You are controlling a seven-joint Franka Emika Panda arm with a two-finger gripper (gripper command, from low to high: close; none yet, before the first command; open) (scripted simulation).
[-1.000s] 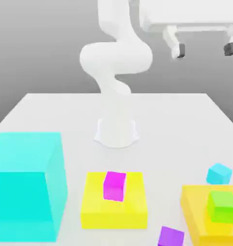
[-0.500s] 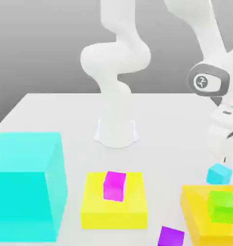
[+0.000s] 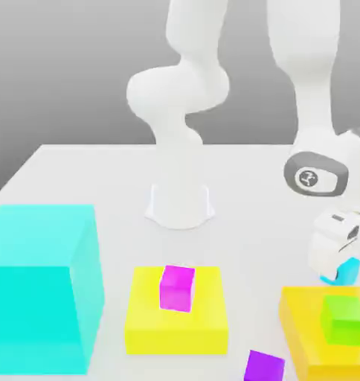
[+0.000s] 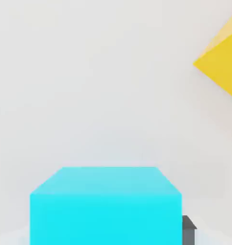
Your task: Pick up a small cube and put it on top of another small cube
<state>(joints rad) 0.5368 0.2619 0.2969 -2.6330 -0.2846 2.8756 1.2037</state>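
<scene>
Hand [image 3: 339, 274] down at the exterior view's right edge of the white surface [image 3: 101, 175], pinching the small light-cyan cube [image 3: 348, 271], fingers pressed against its sides. Cube low against the surface, just behind the back edge of the yellow block [image 3: 306, 335] that carries a small green cube [image 3: 344, 318]; whether cube and block touch cannot be told. In the hand view, light-cyan cube [image 4: 106, 206] close and square, a dark finger pad [image 4: 188, 229] at one side, a yellow corner [image 4: 221, 64] of the block nearby, bare white surface [image 4: 89, 86] wide open beyond.

Toward the middle front, a second yellow block [image 3: 175, 324] bearing a small magenta cube [image 3: 176, 287], clear room on all four sides of that cube's top. Small purple cube [image 3: 264, 367] at the front edge, between the two yellow blocks. Huge cyan cube [image 3: 42, 286] filling the exterior view's left front corner, well apart from the hand. Robot base [image 3: 180, 205] at the centre rear, open surface around it and between it and the blocks.
</scene>
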